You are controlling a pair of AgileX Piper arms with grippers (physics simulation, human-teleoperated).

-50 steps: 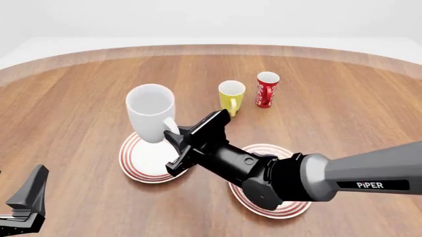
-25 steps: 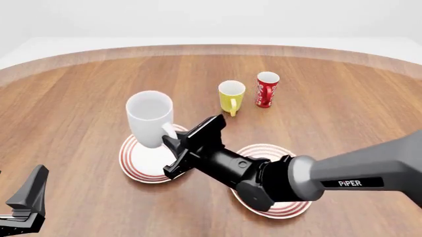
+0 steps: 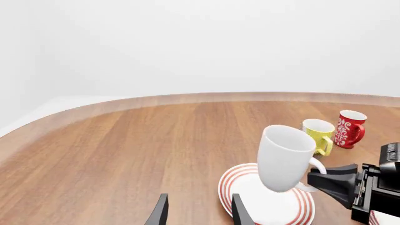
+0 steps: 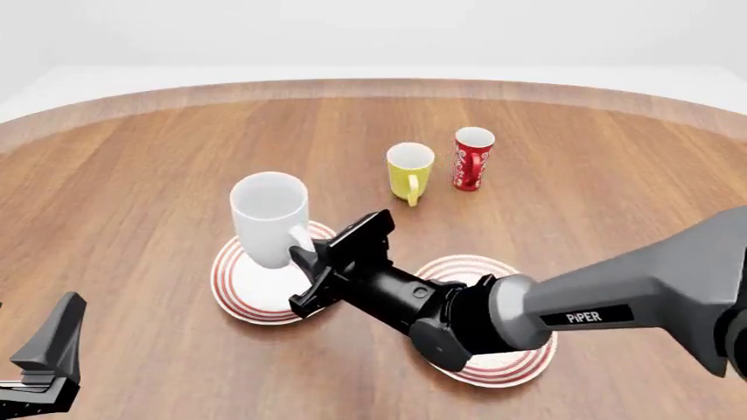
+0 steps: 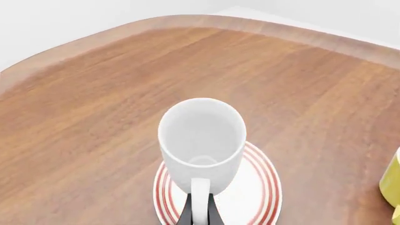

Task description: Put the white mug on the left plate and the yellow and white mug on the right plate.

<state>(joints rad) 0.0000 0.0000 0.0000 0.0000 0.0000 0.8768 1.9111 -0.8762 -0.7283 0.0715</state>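
Note:
The white mug [image 4: 268,217] hangs low over the left plate [image 4: 240,293], leaning a little; I cannot tell whether its base touches. My right gripper [image 4: 306,255] is shut on its handle, and the fingers [image 5: 187,213] pinch that handle in the right wrist view, above the plate's rim [image 5: 265,185]. The yellow and white mug [image 4: 408,171] stands upright farther back on the bare wood. My right arm covers much of the right plate [image 4: 520,369]. The left gripper [image 3: 198,215] is open and empty near the table's front left, well short of the white mug [image 3: 284,157].
A slim red cup with a white pattern [image 4: 471,157] stands just right of the yellow mug. The wooden table's far rim [image 4: 373,87] runs straight across the back. My right arm stretches from the right edge across the right plate.
The right gripper has lowered the white mug down toward the left plate and slightly nearer. The left gripper has stayed where it was.

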